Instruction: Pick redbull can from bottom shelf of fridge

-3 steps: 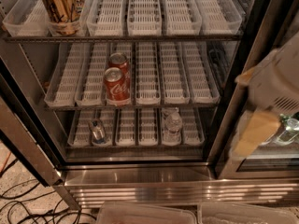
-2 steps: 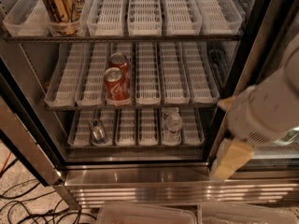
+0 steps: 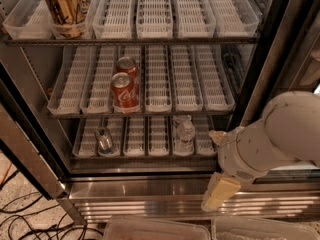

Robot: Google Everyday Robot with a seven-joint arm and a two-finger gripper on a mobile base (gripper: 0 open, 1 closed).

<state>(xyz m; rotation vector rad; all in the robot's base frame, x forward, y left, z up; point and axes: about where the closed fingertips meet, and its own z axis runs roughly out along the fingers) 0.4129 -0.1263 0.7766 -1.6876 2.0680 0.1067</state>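
The redbull can [image 3: 104, 140], slim with a shiny silver top, stands upright in a left lane of the bottom shelf [image 3: 150, 144] of the open fridge [image 3: 165, 184]. My gripper [image 3: 219, 193] hangs at the end of the white arm at the lower right. It is in front of the steel sill, outside the shelf, well to the right of and below the can. It holds nothing that I can see.
A clear plastic bottle [image 3: 185, 134] stands on the bottom shelf, right of centre. Two red cola cans [image 3: 124, 91] are on the middle shelf. A gold can [image 3: 65, 4] is on the top shelf. The dark door frame [image 3: 260, 74] is at right. Cables [image 3: 30, 219] lie on the floor at left.
The arm and gripper have moved left and down, from beside the right door frame to in front of the steel sill. The cans and bottle have not moved.
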